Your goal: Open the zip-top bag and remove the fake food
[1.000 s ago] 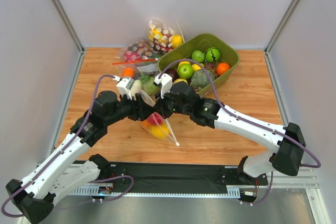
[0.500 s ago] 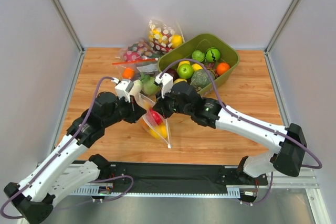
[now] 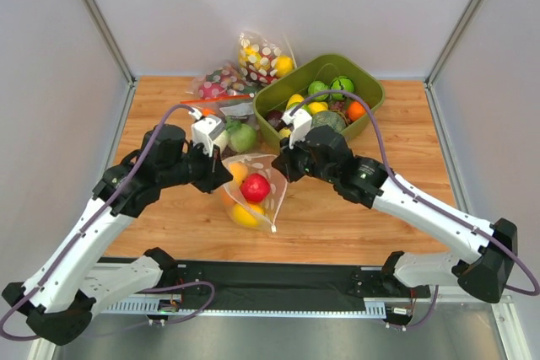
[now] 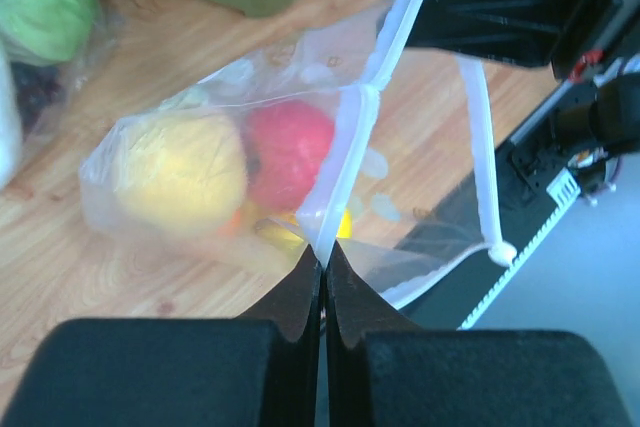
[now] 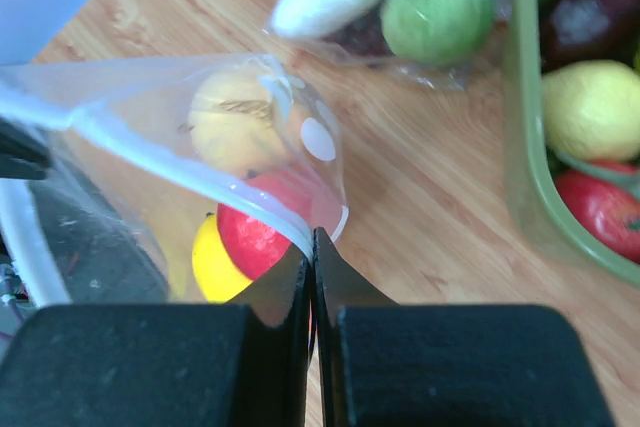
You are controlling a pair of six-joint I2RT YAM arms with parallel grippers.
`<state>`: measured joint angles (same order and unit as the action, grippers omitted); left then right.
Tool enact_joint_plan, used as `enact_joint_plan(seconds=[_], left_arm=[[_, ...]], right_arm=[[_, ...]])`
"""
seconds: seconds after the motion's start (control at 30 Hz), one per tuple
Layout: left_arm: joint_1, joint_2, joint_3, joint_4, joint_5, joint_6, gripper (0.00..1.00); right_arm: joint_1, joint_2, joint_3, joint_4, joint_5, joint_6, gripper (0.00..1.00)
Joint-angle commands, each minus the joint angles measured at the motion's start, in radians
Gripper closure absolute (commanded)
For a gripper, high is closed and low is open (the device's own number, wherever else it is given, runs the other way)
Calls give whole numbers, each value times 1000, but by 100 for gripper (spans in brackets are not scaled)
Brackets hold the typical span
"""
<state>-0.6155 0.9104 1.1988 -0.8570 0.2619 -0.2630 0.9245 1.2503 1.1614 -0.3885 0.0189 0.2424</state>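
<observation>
The zip-top bag (image 3: 263, 205), clear with white dots, hangs low over the table between my two arms, its mouth pulled open. Inside is the fake food: an orange piece (image 3: 239, 173), a red one (image 3: 256, 187) and a yellow one (image 3: 245, 214). My left gripper (image 3: 223, 176) is shut on the bag's pale zip strip (image 4: 345, 162) at one lip. My right gripper (image 3: 277, 171) is shut on the opposite lip (image 5: 190, 172). The right wrist view shows the red fruit (image 5: 258, 234) and yellow fruit (image 5: 213, 267) just beyond the fingertips.
A green bin (image 3: 375, 100) full of fake fruit stands at the back right, close behind my right gripper. A bag with a green apple and white vegetable (image 3: 241, 136) lies behind the left gripper. Two more filled bags (image 3: 263, 55) sit at the back. Grey walls close in both sides.
My left gripper has shut on the zip strip. Both arms have drawn apart, left going left and right going right, and the bag's mouth has spread open.
</observation>
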Motion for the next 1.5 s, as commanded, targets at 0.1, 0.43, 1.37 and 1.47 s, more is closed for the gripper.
enact_joint_plan(seconds=[0.1,0.43,1.37,1.47], left_arm=[[-4,87,-36,-5,144,64,100],[-4,154,-68,162,226,116,100],[42,68,-255,461,280,102,100],[42,55,-257,464,286,102,100]], right_arm=[[-75,-45,-129,-53,26,49,100],[-76,-64,-129,-75,33,14,99],[-65,44,-95,83,-300,-127,25],[-65,89,-91,79,-269,-138,25]])
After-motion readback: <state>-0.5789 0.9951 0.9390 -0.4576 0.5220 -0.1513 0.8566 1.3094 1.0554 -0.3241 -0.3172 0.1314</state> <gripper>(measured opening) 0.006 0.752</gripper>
